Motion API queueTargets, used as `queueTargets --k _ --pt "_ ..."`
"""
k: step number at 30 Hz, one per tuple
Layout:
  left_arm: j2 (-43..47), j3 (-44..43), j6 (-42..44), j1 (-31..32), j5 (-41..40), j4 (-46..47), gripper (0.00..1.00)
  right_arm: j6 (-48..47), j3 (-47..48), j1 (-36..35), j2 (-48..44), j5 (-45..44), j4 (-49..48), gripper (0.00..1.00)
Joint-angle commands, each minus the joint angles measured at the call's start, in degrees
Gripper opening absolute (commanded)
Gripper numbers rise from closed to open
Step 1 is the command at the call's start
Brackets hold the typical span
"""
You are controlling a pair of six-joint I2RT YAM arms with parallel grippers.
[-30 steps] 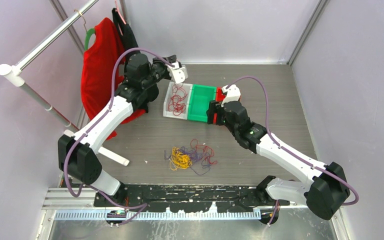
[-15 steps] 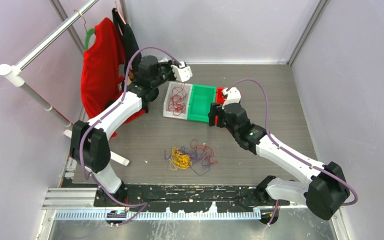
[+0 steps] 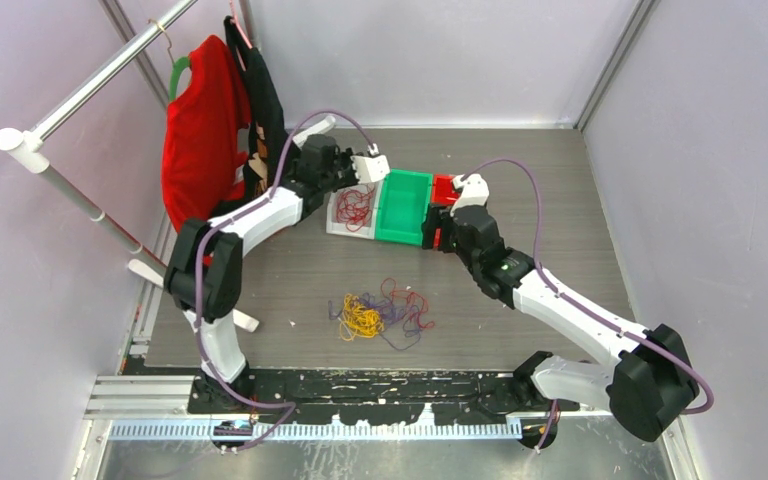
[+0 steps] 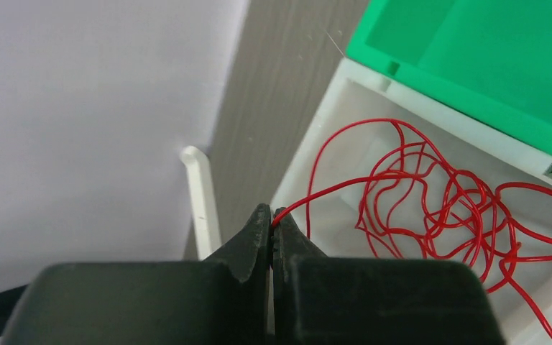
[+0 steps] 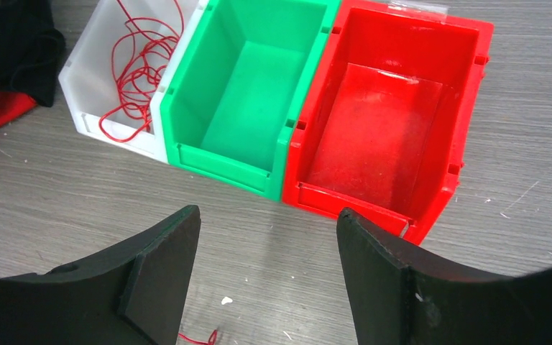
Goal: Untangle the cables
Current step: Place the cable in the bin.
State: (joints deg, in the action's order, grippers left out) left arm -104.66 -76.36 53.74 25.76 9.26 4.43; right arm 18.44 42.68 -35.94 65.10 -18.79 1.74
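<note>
Left pincer: has come down over white bin, clamped on red cable coiled inside; release likely due. Right pincer: apart, empty. Other cables: tangled on bench.

Bright, even, diffuse light; faint shadows; glare on red bin floor; wrist-view foreground soft.
</note>
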Motion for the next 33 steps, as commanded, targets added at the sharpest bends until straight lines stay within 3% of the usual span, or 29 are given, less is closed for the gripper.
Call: queueTargets --k 1,14,25,33 --pt "-4.43 -5.6 -1.77 -0.27 -5.51 -3.5 0.0 0.9 -0.22 1.15 -0.79 0.08 -3.58 0.75" --pt "-8.23 -8.22 -9.34 0.43 3.55 -14.64 0.0 1.54 -0.9 2.81 -0.75 2.22 -3.85 0.74" --pt "-11.77 -5.61 -9.71 1.31 -1.3 -11.07 0.0 1.61 -1.66 2.98 -2.46 2.09 -2.87 0.73" --pt "-8.46 -14.22 -10.13 0.71 1.06 -22.53 0.32 2.03 -1.61 3.08 -2.33 2.65 -2.7 0.73"
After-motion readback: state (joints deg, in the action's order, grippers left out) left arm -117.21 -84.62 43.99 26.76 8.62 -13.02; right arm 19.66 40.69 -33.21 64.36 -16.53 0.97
